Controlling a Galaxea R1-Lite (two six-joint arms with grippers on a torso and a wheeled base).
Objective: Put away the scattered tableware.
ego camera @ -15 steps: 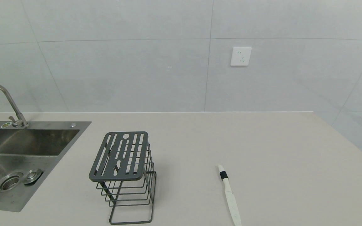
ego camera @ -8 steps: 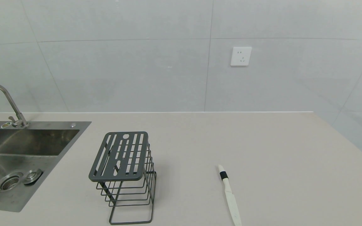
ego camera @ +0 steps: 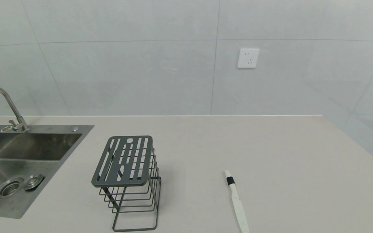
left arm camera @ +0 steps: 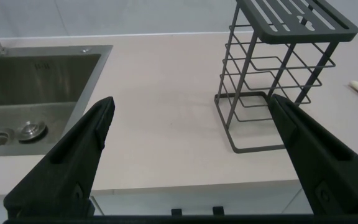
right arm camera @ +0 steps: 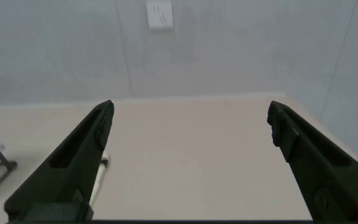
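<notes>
Head view: a white knife point(ego camera: 236, 200) lies on the surface point(ego camera: 270, 155) right of the rack point(ego camera: 126, 181); a drain plug point(ego camera: 33, 181) sits in the sink point(ego camera: 37, 142). Left wrist view: left pincer point(left arm camera: 191, 104) spread, facing the rack. Right wrist view: right pincer point(right arm camera: 190, 109) spread, wall socket point(right arm camera: 160, 15) beyond.

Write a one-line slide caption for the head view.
White knife with a black band lies flat on the beige counter, right of the dark wire rack; steel sink at far left.
</notes>
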